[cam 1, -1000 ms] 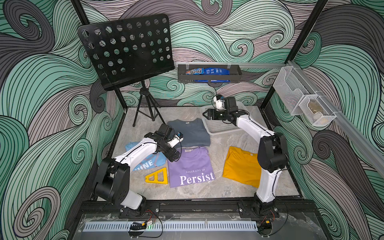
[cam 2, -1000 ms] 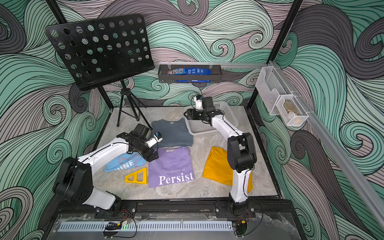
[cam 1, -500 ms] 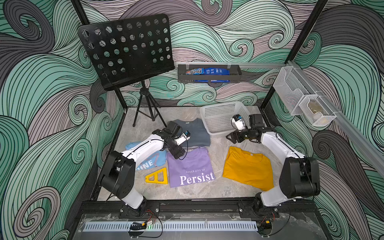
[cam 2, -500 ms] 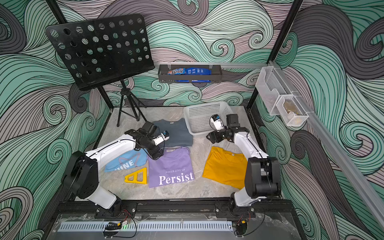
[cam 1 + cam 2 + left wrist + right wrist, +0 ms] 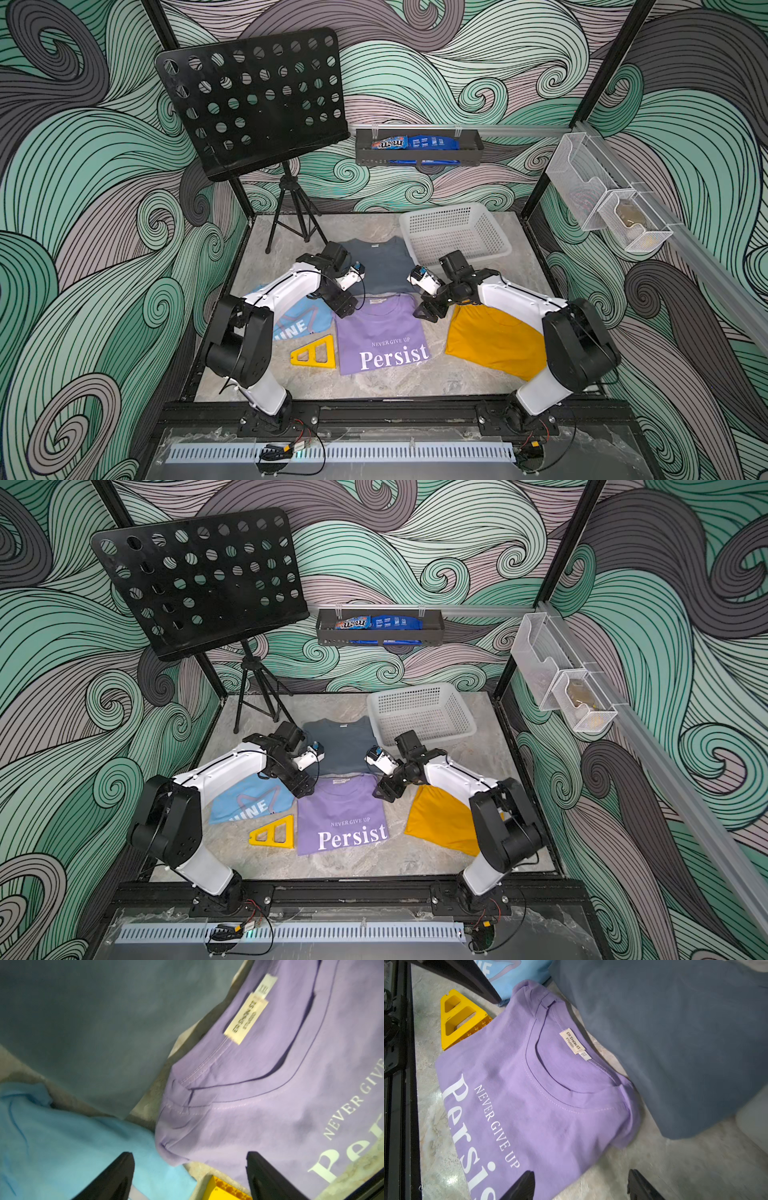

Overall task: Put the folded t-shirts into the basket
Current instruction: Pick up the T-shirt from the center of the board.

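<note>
The purple "Persist" t-shirt (image 5: pixel 380 332) (image 5: pixel 340 812) lies folded mid-table, with the grey shirt (image 5: pixel 380 266) behind it, the light blue shirt (image 5: pixel 297 324) to its left and the mustard shirt (image 5: pixel 494 340) to its right. The white basket (image 5: pixel 436 220) (image 5: pixel 419 706) stands empty at the back right. My left gripper (image 5: pixel 345 307) (image 5: pixel 189 1155) is open, straddling the purple shirt's left collar corner. My right gripper (image 5: pixel 426 311) (image 5: pixel 581 1172) is open at the shirt's right collar edge, one finger (image 5: pixel 525 1180) over the cloth. Neither holds anything.
A yellow triangular block (image 5: pixel 316 353) (image 5: pixel 458 1018) lies against the purple shirt's left side. A black music stand (image 5: pixel 257 99) rises at the back left. On the back wall hangs a dark tray (image 5: pixel 417 147); wire bins (image 5: pixel 602 199) are fixed on the right wall.
My right arm swung from above the basket back toward me to the purple shirt's right collar edge. My left gripper stayed near the purple shirt's left corner.
</note>
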